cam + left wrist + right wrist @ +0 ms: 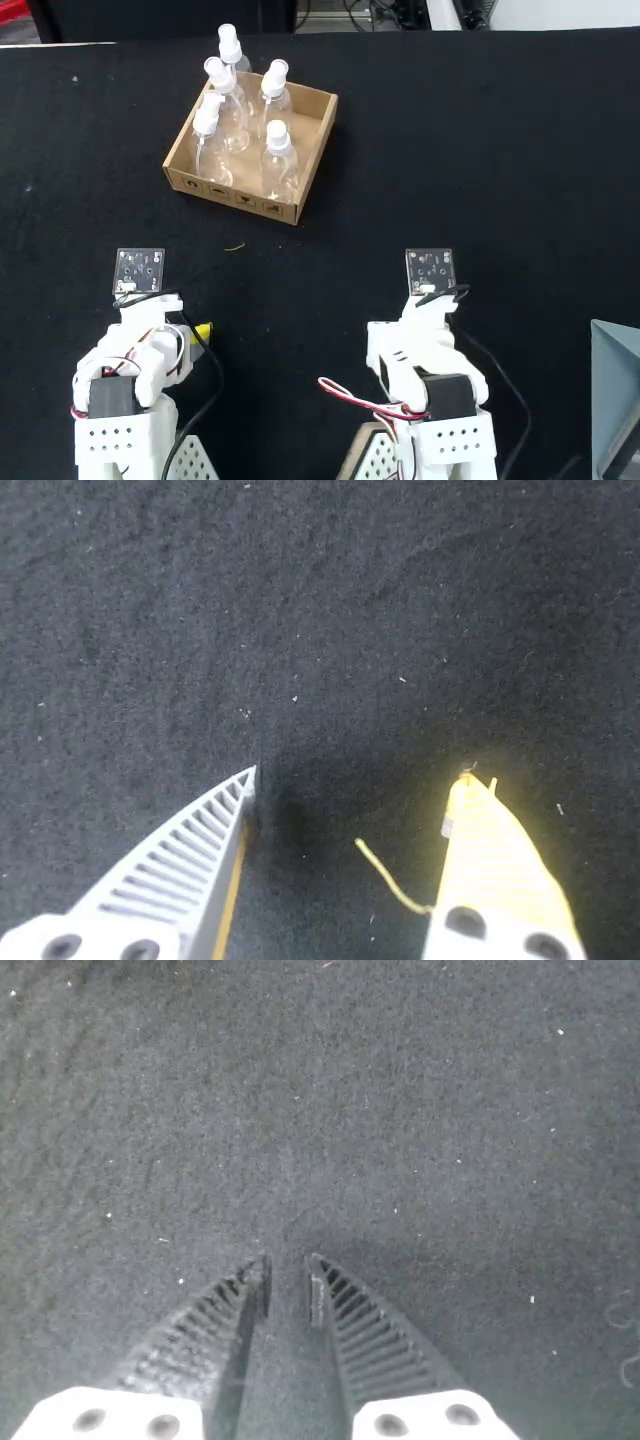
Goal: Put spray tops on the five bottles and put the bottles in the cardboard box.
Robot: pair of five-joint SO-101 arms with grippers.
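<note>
Five bottles (280,165), spray tops (273,77) on, are standing in the cardboard box (235,195) at eleven o'clock.
The left gripper (359,775) is hanging wide open and empty, and the right gripper (290,1260) is sitting almost closed on nothing, both near six o'clock; any reach into the box is likely risking toppling the crowded bottles.

The dark, ribbed plastic right gripper (289,1278) hangs close over the speckled black felt tablecloth (400,1110), its jaws almost together with nothing between them.
</note>
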